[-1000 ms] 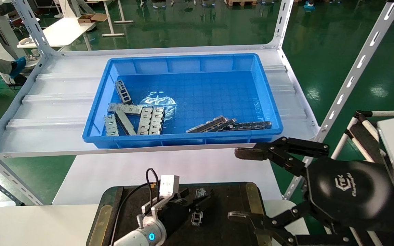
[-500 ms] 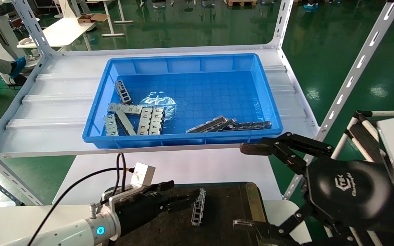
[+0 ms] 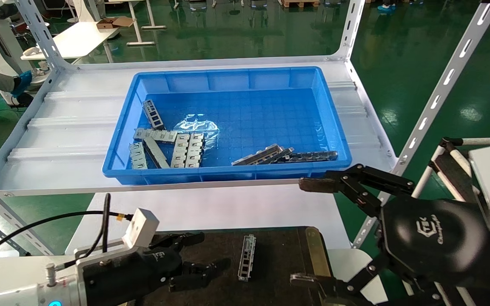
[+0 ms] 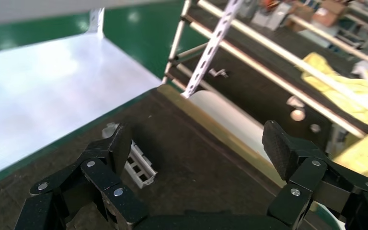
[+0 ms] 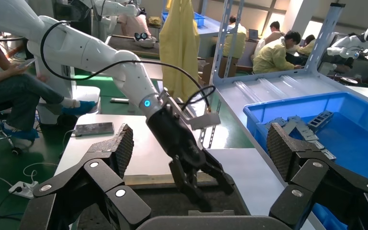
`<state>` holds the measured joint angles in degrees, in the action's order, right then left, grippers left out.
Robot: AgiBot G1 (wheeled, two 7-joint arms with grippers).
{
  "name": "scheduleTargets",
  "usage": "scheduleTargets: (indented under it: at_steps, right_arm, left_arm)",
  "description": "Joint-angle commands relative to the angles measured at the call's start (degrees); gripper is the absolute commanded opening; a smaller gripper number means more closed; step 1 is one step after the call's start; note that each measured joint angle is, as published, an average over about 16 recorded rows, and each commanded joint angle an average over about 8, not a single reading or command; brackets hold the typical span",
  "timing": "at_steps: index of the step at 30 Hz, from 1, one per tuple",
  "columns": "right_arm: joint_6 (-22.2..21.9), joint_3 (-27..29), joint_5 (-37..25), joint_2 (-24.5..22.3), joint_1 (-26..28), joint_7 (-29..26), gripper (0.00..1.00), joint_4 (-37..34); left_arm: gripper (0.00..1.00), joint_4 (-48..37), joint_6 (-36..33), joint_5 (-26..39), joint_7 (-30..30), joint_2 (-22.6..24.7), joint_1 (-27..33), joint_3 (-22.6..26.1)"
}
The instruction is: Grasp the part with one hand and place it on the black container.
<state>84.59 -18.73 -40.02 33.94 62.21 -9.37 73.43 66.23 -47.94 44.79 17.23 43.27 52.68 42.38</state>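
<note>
Part (image 3: pixel 246 257) lies flat on the black container (image 3: pixel 279 250) at the lower centre of the head view, free of any grip. Left pincer (image 3: pixel 202 255), at the lower left, gapes empty just beside it. Right pincer (image 3: pixel 313 231) hangs spread wide at the lower right. Blue bin (image 3: pixel 228 170) on the shelf (image 3: pixel 58 127) above holds more metal pieces.

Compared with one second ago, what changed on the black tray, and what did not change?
The left end effector released the part, which now lies flat on the black container, and drew back leftward, open. The right end effector barely moved; the blue bin and its parts stayed put.
</note>
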Motion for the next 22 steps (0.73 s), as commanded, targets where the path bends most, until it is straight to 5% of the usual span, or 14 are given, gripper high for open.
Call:
scheduleTargets:
  at_steps: [1,10,22]
  right_arm:
    - [0.0,0.0,0.0,0.0,0.0,0.0,1.0,0.0]
    - [0.0,0.0,0.0,0.0,0.0,0.0,1.0,0.0]
    - [0.0,0.0,0.0,0.0,0.0,0.0,1.0,0.0]
  left_arm:
    - [1.0,-0.7,-3.8,-2.3,-3.0,-1.0,-0.7,-1.7]
    - [1.0,-12.1,-22.9,-8.1,-15.6,-1.8,-0.7,-5.4]
    - [1.0,-18.3,-31.3,-7.7,-18.1,-2.0,2.2,-5.0]
